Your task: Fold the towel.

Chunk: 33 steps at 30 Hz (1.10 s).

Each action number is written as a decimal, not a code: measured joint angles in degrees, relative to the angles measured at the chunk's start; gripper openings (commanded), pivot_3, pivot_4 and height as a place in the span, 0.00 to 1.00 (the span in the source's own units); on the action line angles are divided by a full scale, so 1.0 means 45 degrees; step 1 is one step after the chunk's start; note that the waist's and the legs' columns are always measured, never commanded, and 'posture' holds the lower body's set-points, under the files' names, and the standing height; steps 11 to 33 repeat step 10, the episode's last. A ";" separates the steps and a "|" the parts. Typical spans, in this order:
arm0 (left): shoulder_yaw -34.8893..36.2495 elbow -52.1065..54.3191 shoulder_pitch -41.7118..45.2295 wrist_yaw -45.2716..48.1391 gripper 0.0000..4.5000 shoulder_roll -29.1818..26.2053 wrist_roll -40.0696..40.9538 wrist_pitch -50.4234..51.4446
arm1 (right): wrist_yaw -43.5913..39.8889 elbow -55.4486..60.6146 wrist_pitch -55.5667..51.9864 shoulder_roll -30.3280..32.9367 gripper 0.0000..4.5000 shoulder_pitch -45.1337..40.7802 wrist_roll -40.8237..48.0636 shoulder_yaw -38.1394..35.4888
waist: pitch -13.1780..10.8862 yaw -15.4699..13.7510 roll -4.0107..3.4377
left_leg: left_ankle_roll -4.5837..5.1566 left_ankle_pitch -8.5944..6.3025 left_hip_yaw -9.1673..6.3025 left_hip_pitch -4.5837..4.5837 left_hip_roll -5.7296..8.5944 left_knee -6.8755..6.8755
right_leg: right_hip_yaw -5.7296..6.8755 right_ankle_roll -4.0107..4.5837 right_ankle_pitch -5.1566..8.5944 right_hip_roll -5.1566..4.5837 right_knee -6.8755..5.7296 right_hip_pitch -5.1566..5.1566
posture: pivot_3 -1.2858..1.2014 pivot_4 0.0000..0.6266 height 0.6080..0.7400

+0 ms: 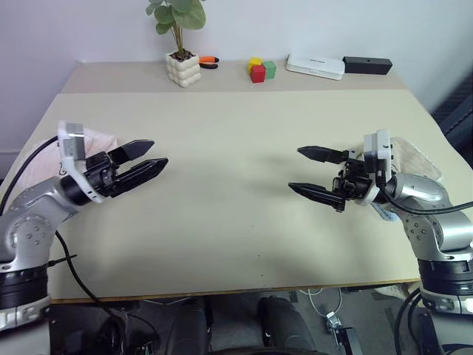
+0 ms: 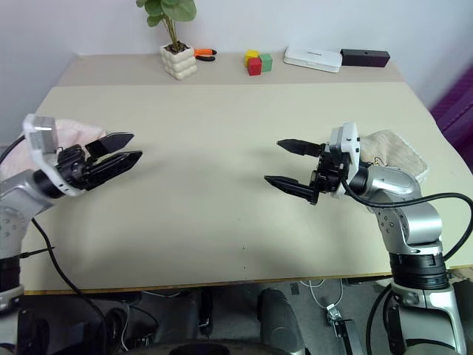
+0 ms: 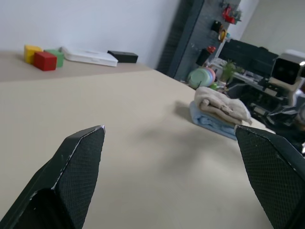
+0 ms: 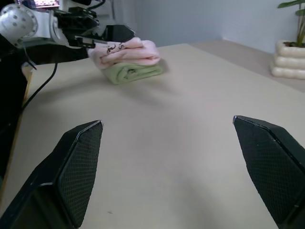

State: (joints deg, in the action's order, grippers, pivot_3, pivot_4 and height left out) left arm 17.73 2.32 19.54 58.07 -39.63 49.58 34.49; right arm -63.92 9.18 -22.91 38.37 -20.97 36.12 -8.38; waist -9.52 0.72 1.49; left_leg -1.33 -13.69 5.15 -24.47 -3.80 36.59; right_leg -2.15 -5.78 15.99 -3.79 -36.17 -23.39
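Observation:
The pale pink towel [image 4: 127,49] lies folded on top of a light green folded towel [image 4: 134,72] at the table's left edge. In the left eye view a corner of the pink towel [image 1: 100,139] peeks out behind my left gripper [image 1: 159,151]. That gripper hovers above the table just in front of the towel, pointing toward the middle, open and empty. My right gripper [image 1: 295,168] hangs over the right half of the table, pointing left, jaws wide apart, nothing between them. Bare tabletop [image 1: 229,163] separates the two grippers.
A beige towel [image 2: 392,148] on a blue one [image 3: 209,121] lies at the right edge behind my right arm. Along the far edge stand a potted plant [image 1: 182,68], coloured blocks [image 1: 261,69], a white box [image 1: 315,65] and a black box [image 1: 367,65].

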 measured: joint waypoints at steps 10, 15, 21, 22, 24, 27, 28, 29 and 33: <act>-0.0845 -0.2360 0.1102 0.1239 0.99 0.0710 -0.1346 -0.1117 | 0.0904 0.1528 -0.0668 0.0563 1.00 0.1385 0.0294 -0.0689 | -0.0002 -0.0017 0.0001 | 0.0000 0.0000 -0.0029 -0.0016 -0.0022 0.0080 | 0.0000 -0.0041 -0.0009 0.0033 -0.0021 0.0021 | 0.52 0.24 0.96; -0.0845 -0.2360 0.1102 0.1239 0.99 0.0710 -0.1346 -0.1117 | 0.0904 0.1528 -0.0668 0.0563 1.00 0.1385 0.0294 -0.0689 | -0.0002 -0.0017 0.0001 | 0.0000 0.0000 -0.0029 -0.0016 -0.0022 0.0080 | 0.0000 -0.0041 -0.0009 0.0033 -0.0021 0.0021 | 0.52 0.24 0.96; -0.0845 -0.2360 0.1102 0.1239 0.99 0.0710 -0.1346 -0.1117 | 0.0904 0.1528 -0.0668 0.0563 1.00 0.1385 0.0294 -0.0689 | -0.0002 -0.0017 0.0001 | 0.0000 0.0000 -0.0029 -0.0016 -0.0022 0.0080 | 0.0000 -0.0041 -0.0009 0.0033 -0.0021 0.0021 | 0.52 0.24 0.96; -0.0845 -0.2360 0.1102 0.1239 0.99 0.0710 -0.1346 -0.1117 | 0.0904 0.1528 -0.0668 0.0563 1.00 0.1385 0.0294 -0.0689 | -0.0002 -0.0017 0.0001 | 0.0000 0.0000 -0.0029 -0.0016 -0.0022 0.0080 | 0.0000 -0.0041 -0.0009 0.0033 -0.0021 0.0021 | 0.52 0.24 0.96; -0.0845 -0.2360 0.1102 0.1239 0.99 0.0710 -0.1346 -0.1117 | 0.0904 0.1528 -0.0668 0.0563 1.00 0.1385 0.0294 -0.0689 | -0.0002 -0.0017 0.0001 | 0.0000 0.0000 -0.0029 -0.0016 -0.0022 0.0080 | 0.0000 -0.0041 -0.0009 0.0033 -0.0021 0.0021 | 0.52 0.24 0.96; -0.0845 -0.2360 0.1102 0.1239 0.99 0.0710 -0.1346 -0.1117 | 0.0904 0.1528 -0.0668 0.0563 1.00 0.1385 0.0294 -0.0689 | -0.0002 -0.0017 0.0001 | 0.0000 0.0000 -0.0029 -0.0016 -0.0022 0.0080 | 0.0000 -0.0041 -0.0009 0.0033 -0.0021 0.0021 | 0.52 0.24 0.96; -0.0845 -0.2360 0.1102 0.1239 0.99 0.0710 -0.1346 -0.1117 | 0.0904 0.1528 -0.0668 0.0563 1.00 0.1385 0.0294 -0.0689 | -0.0002 -0.0017 0.0001 | 0.0000 0.0000 -0.0029 -0.0016 -0.0022 0.0080 | 0.0000 -0.0041 -0.0009 0.0033 -0.0021 0.0021 | 0.52 0.24 0.96; -0.0845 -0.2360 0.1102 0.1239 0.99 0.0710 -0.1346 -0.1117 | 0.0904 0.1528 -0.0668 0.0563 1.00 0.1385 0.0294 -0.0689 | -0.0002 -0.0017 0.0001 | 0.0000 0.0000 -0.0029 -0.0016 -0.0022 0.0080 | 0.0000 -0.0041 -0.0009 0.0033 -0.0021 0.0021 | 0.52 0.24 0.96; -0.0845 -0.2360 0.1102 0.1239 0.99 0.0710 -0.1346 -0.1117 | 0.0904 0.1528 -0.0668 0.0563 1.00 0.1385 0.0294 -0.0689 | -0.0002 -0.0017 0.0001 | 0.0000 0.0000 -0.0029 -0.0016 -0.0022 0.0080 | 0.0000 -0.0041 -0.0009 0.0033 -0.0021 0.0021 | 0.52 0.24 0.96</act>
